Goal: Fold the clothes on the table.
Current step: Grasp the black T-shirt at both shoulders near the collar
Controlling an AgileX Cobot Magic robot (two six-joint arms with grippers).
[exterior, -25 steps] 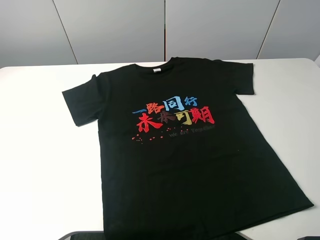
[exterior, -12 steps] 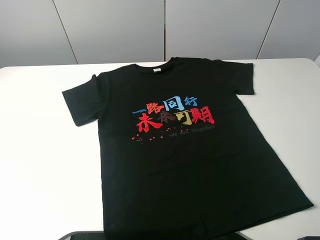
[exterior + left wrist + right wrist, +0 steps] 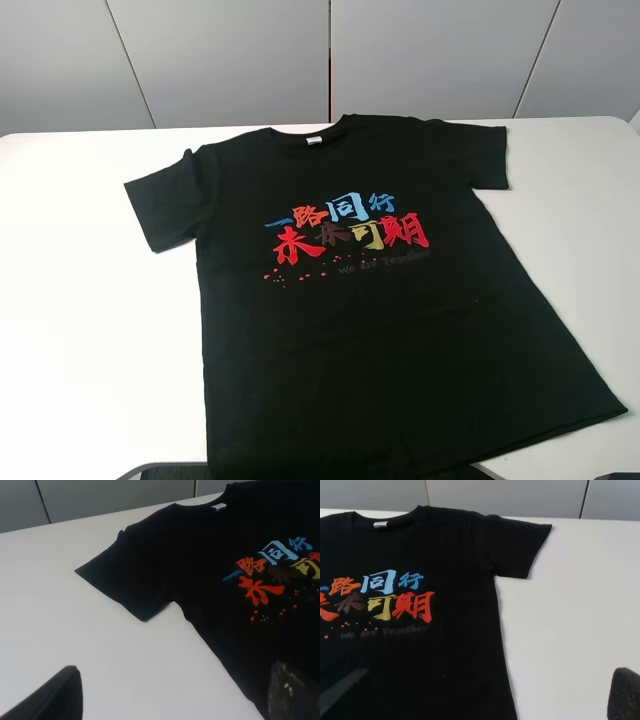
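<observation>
Clothes [image 3: 380, 320] on this one means a single black tee, lying flat and face up on the white table [image 3: 80, 340]. The colourful print [image 3: 348, 228] is showing on the chest. The collar with its little white neck label [image 3: 313, 140] points at the far edge of the table, and the hem is at the near edge. So the long axis runs far to near, but not dead straight: the hem end is swung off toward the right side. Both short sleeves are spread out. The left sleeve [image 3: 165, 212] sticks out onto bare table, and the right sleeve [image 3: 488, 155] sits up near the far edge.

Arms-wise, both are back at the near side, and the wrist views look forward across the shirt toward the collar. The left gripper [image 3: 175, 685] is spread wide with nothing between its fingers. One fingertip is over bare table and the other is over the shirt's left side, with the left sleeve out ahead of it. The right gripper [image 3: 492, 682] is also fully released and empty. One fingertip is over the black cloth and the other is over the white table beside the shirt's right edge. Neither looks like it's touching the fabric, as far as I can tell.
</observation>
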